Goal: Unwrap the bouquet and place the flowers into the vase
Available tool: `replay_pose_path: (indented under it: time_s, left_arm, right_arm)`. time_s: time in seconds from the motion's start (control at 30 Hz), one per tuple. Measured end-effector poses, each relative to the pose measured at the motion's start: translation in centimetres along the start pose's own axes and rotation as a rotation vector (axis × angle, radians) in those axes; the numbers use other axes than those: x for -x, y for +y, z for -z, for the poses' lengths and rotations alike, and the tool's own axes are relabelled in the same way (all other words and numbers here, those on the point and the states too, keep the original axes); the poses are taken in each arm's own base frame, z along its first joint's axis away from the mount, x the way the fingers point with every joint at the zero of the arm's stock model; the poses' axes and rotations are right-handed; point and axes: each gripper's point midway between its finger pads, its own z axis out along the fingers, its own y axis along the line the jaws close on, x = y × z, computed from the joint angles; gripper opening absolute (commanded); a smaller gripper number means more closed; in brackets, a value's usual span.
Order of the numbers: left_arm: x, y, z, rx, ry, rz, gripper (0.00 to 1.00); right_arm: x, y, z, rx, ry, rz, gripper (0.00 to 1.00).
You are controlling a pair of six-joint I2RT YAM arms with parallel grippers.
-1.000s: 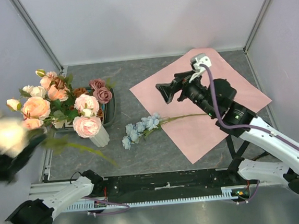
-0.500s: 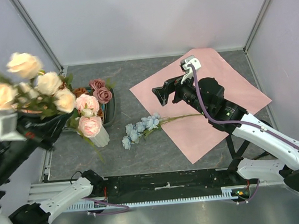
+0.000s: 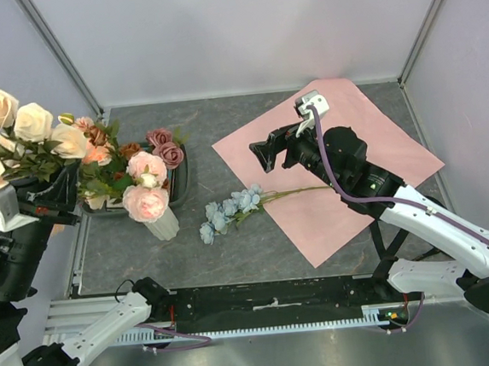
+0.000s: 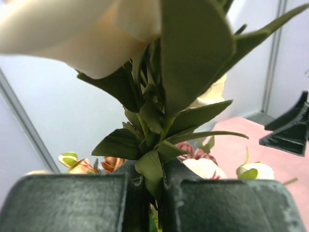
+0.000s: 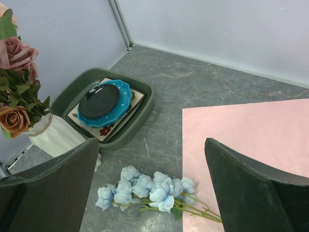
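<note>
Left end effector (image 4: 153,193), clamped on cream roses (image 3: 17,134) at upper left, should next lower their stems into the vase (image 3: 164,224); right end effector (image 3: 263,153) gapes empty.

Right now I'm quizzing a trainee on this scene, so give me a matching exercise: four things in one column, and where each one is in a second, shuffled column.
Things:
1. bunch of cream and peach artificial roses
2. spray of light blue artificial flowers
3. pink paper sheet
4. turquoise round plate

Places:
A. inside the dark green rectangular tray
B. spread flat on the grey table, right side
C. stems clamped in the left fingers, held up at the left
D. lying on the table, stems reaching onto the sheet

Pairs: 1-C, 2-D, 3-B, 4-A.
</note>
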Motion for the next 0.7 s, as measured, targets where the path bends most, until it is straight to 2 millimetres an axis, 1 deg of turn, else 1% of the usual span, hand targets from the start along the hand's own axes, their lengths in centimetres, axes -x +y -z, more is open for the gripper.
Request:
replay_pose_path:
  time_s: [0.1, 0.17, 0.27, 0.33, 0.43, 0.53, 0.6, 0.7]
  left_arm:
    - [1.1, 0.9, 0.4, 0.037, -0.054, -0.02, 0.02]
    - [1.8, 1.2, 0.3, 0.052, -0.081, -0.03, 0.02]
    - [1.9, 1.2, -0.2, 0.058, -0.101, -0.044, 0.02]
    - [1.2, 1.0, -0.7, 0.056, -0.095, -0.052, 0.02]
    - [-1.1, 0.2, -1.8, 0.047, -0.057, -0.081, 0.02]
    - [-3.0, -0.3, -2.4, 0.039, -0.031, -0.106, 0.02]
    - [-3.8, -0.5, -2.4, 0.034, -0.027, -0.117, 0.02]
    - [-3.7, -0.5, -2.3, 0.036, -0.043, -0.131, 0.02]
  right_arm:
    - [0.0, -0.1, 0.0, -0.002, 0.0, 0.004, 0.98]
    - [0.0, -0.1, 0.0, -0.002, 0.0, 0.004, 0.98]
    - [0.0, -0.1, 0.0, -0.002, 0.0, 0.006, 0.98]
    - [0.0, -0.1, 0.0, -0.002, 0.0, 0.005, 0.98]
    - [0.0, -0.1, 0.0, -0.002, 0.0, 0.005, 0.98]
    - [0.0, -0.2, 0.0, -0.004, 0.0, 0.006, 0.98]
    - [0.0, -0.2, 0.0, -0.004, -0.001, 0.006, 0.98]
    - [0.0, -0.2, 0.0, -0.004, 0.0, 0.005, 0.98]
